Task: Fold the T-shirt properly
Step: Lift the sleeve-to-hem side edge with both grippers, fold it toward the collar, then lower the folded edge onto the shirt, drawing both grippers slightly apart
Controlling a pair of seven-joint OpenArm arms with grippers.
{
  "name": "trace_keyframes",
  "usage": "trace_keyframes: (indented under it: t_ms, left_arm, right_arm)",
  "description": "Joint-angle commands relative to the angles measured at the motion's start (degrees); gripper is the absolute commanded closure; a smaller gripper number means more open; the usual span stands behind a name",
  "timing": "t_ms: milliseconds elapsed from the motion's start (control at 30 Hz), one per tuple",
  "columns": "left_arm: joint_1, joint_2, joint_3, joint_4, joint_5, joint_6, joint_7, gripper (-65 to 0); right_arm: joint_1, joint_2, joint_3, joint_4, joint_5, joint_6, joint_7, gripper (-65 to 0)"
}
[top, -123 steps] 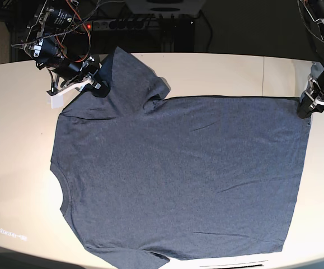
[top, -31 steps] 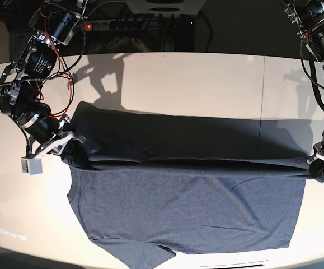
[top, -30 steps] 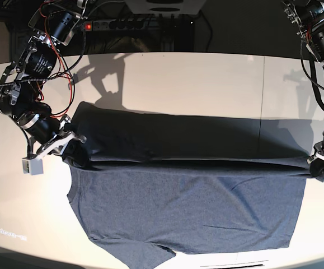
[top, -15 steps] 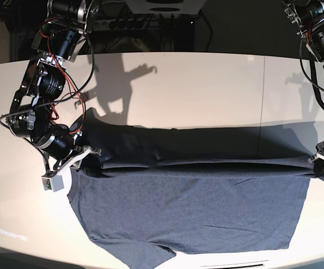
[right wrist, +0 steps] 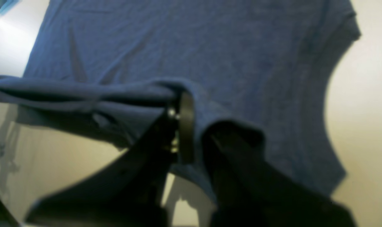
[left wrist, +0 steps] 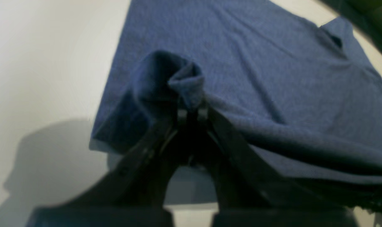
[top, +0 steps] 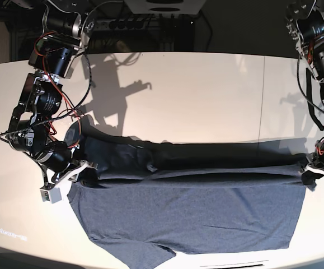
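Lengthwise fold in hand: left pincer (top: 309, 175) and right pincer (top: 79, 171), each pressed together on the far edge of the T-shirt (top: 189, 216), hold it above the table (top: 206, 95); next, lay it onto the near half.

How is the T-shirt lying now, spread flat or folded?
Partly folded: the T-shirt has its far edge lifted over itself, held by the left pincer and right pincer.
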State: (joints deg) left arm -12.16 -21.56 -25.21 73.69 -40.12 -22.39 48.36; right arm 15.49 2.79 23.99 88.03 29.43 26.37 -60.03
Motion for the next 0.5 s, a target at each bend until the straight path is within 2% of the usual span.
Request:
trace_keyframes:
  t_ms: [0, 200, 467]
  left_arm:
    - [-2.36, -1.16, 0.11, 0.33, -0.68, -1.25, -1.44, 0.0]
    - [-5.86, -1.14, 0.94, -0.39, 1.40, -1.25, -1.40, 0.0]
    - [-6.25, -1.16, 0.94, -3.13, 3.76, -1.25, -1.46, 0.0]
  right_arm:
    - [1.31, 0.74, 0.09, 0.87, 0.31, 3.65, 2.23, 0.0]
    - [1.31, 1.68, 0.09, 0.72, -1.20, 3.65, 2.86, 0.0]
    - [1.33, 1.66, -1.49, -3.34, -3.19, 3.65, 4.59, 0.0]
